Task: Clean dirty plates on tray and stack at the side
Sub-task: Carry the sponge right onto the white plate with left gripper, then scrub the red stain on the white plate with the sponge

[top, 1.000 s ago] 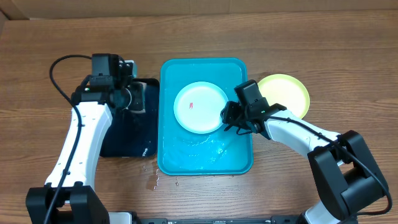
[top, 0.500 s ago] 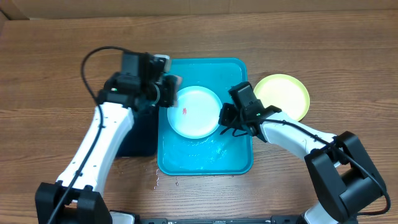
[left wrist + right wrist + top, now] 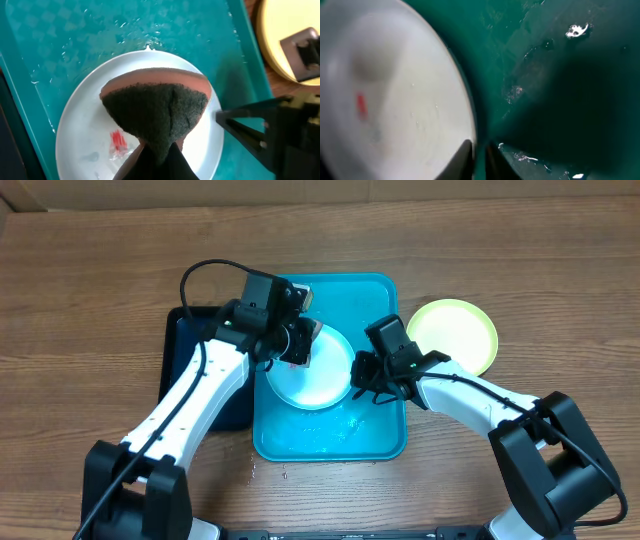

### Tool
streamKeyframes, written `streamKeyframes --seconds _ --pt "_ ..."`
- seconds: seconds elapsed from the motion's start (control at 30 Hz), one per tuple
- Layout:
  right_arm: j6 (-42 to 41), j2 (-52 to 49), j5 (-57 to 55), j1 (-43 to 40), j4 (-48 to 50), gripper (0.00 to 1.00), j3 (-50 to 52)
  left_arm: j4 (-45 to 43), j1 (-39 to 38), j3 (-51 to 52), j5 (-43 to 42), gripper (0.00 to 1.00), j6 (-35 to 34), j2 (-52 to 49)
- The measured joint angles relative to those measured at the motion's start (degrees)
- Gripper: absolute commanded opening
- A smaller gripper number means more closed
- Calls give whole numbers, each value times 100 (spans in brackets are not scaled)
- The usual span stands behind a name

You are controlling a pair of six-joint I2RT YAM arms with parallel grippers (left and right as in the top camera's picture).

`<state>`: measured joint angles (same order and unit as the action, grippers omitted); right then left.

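Observation:
A whitish plate (image 3: 318, 380) with a small red smear (image 3: 118, 140) lies in the bright cyan tray (image 3: 380, 435). My left gripper (image 3: 300, 345) is shut on a sponge (image 3: 157, 112), dark green scouring face with a pink layer, and holds it over the plate's left part. My right gripper (image 3: 358, 372) is shut on this plate's right rim. In the right wrist view the plate's rim (image 3: 470, 125) runs between the two fingers of my right gripper (image 3: 479, 152). A yellow-green plate (image 3: 455, 332) rests on the table right of the tray.
A narrow black tray (image 3: 190, 380) lies left of the cyan tray, under my left arm. Water film and droplets (image 3: 345, 425) cover the cyan tray's floor. A few drops (image 3: 246, 470) wet the table at its front left corner.
My left arm has swung right from the black tray to above the plate, carrying the sponge. My right gripper has closed on the plate's rim, and the plate has shifted slightly.

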<state>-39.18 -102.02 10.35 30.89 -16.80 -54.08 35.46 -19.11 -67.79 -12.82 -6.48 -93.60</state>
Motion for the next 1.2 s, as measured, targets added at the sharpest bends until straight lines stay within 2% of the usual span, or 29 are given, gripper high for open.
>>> streamKeyframes --seconds 0.1,0.47,0.6,0.63,0.9,1.03,1.2 --pt "7 0 13 0 -2 22 0 -31 0 0 39 6 -2 -61" --pt "13 0 -50 76 -192 21 0 28 0 0 144 7 -61 -72" --pt "-4 0 -76 160 -175 4 0 35 0 0 197 7 -63 -101" --pt "-2 2 -76 184 -166 4 0 46 0 0 199 6 -63 -107" --pt "-2 4 -179 188 -223 4 0 116 0 0 238 6 -63 -116" --pt "-2 81 -286 188 -647 4 -79 190 0 0 238 7 -63 -116" --pt "2 138 -577 219 -855 16 -122 278 0 -2 240 6 -63 -116"
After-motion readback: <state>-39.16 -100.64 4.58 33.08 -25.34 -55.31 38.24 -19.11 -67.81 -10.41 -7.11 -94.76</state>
